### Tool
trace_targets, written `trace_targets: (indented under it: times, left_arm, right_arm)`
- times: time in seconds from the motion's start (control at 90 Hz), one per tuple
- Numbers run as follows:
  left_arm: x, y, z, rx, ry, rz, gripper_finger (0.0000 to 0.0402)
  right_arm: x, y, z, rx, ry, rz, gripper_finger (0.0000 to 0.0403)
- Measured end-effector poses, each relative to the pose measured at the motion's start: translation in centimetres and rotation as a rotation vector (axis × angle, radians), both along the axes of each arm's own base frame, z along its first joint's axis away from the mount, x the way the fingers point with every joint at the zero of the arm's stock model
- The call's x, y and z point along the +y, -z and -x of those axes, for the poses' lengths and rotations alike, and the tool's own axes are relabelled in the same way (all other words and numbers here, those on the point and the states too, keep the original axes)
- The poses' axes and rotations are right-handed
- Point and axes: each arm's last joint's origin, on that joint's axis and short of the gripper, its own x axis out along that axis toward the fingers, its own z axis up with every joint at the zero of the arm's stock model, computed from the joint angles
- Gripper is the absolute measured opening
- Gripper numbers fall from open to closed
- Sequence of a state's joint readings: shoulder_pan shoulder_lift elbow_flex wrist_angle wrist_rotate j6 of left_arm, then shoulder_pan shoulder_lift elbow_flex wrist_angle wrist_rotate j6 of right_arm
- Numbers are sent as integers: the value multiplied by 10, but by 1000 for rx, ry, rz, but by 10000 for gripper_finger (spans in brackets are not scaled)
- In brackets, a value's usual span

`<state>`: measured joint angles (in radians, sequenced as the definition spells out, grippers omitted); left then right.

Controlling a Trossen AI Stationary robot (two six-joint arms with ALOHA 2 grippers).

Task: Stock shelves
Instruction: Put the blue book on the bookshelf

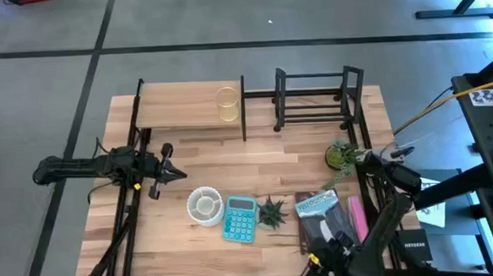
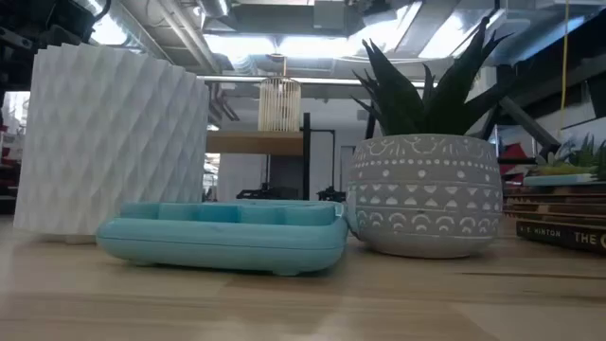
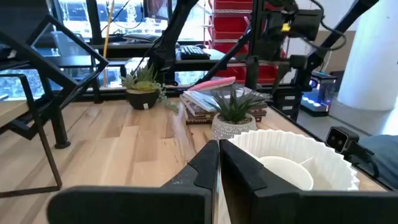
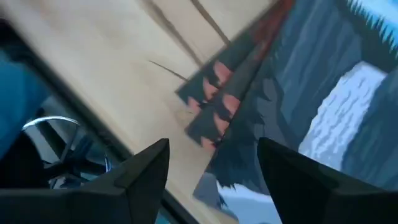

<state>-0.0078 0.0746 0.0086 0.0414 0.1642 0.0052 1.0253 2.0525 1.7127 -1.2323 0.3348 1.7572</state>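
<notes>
Shelves sit along the upper middle of the high view, the wooden shelf [image 1: 185,103] carrying a yellowish glass [image 1: 227,104] beside the black rack [image 1: 314,98], while the left gripper [image 1: 179,174] hangs pressed together at centre left and the right gripper [image 4: 211,162], spread, hovers over a book [image 1: 318,206] at lower right.
</notes>
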Motion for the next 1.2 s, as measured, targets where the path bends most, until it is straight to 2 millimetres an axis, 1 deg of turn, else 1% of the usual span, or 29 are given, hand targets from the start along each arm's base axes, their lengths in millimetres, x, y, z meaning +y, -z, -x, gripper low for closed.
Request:
trace_targets:
  times: [0.067,0.122,0.2,0.3,0.411,0.5,0.622,0.778,0.889,1.011,1.111,1.2]
  left_arm:
    - [0,0,0,7,-1,46,0]
    - [0,0,0,20,0,127,0]
    - [0,-1,0,37,-5,267,0]
    - [1,-4,0,12,-35,363,0]
    - [2,-5,0,4,-59,381,0]
    - [2,-4,0,10,-64,377,0]
    - [2,-4,0,4,-64,359,0]
    - [2,-5,0,-1,-68,346,0]
    - [2,-5,0,-1,-70,360,0]
    - [2,-5,0,-5,-84,362,0]
    - [3,-5,0,-10,-112,363,0]
    - [4,-5,0,-11,-123,364,0]
  right_arm:
    - [5,-7,2,-59,-31,15,231]
    - [7,-8,4,-71,-71,16,231]
    - [10,-1,5,-31,-150,14,231]
    - [20,8,4,21,-342,-17,231]
    - [25,17,4,93,-484,-36,230]
    - [26,23,4,151,-531,-48,219]
    - [25,28,6,220,-539,-45,195]
    - [24,26,5,186,-553,4,166]
    - [23,24,5,183,-542,25,156]
    - [26,24,2,155,-501,-20,152]
    - [25,24,-5,144,-626,-4,153]
    - [26,18,-11,133,-748,2,160]
